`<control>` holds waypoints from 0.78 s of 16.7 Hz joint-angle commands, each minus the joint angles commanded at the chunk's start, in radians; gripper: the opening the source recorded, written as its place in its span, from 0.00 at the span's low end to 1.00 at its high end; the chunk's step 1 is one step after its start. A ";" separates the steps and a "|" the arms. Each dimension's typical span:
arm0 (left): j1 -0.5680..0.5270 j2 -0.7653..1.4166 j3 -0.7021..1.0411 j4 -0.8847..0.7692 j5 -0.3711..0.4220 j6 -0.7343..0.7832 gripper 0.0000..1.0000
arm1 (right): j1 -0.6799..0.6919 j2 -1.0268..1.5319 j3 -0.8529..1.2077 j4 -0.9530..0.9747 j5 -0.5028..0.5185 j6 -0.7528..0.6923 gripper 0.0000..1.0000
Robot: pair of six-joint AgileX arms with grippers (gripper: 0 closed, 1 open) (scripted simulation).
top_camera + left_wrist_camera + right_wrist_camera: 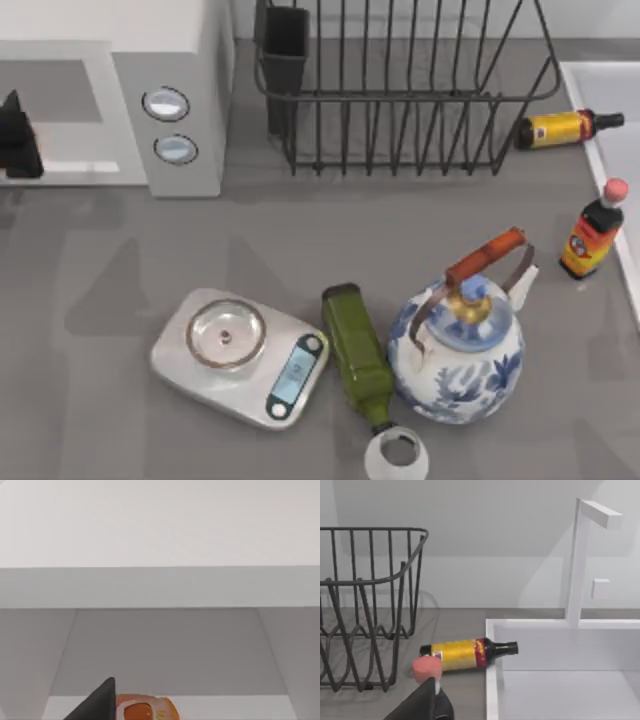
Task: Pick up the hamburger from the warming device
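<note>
Orange hamburger (145,711) inside microwave (195,60) — left gripper (18,135) near; finger state unclear.

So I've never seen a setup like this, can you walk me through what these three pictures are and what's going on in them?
This is a simulated pair of robot arms at a grey table.

The overhead picture looks down at a slant. It shows a large white boxy microwave, a black wire dish rack, a flat silver kitchen scale, a lying dark green bottle, a blue-and-white ceramic kettle and two yellow-labelled sauce bottles, one lying, one upright.

The other two pictures come from cameras on each arm's wrist. The left gripper is at the microwave's opening; its camera sees the small orange-tan hamburger inside. Nothing is visibly held. The right wrist camera faces the rack and a white sink.
</note>
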 joint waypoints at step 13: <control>0.086 1.013 0.371 0.486 0.098 0.038 1.00 | 0.000 0.000 0.000 0.000 0.000 0.000 1.00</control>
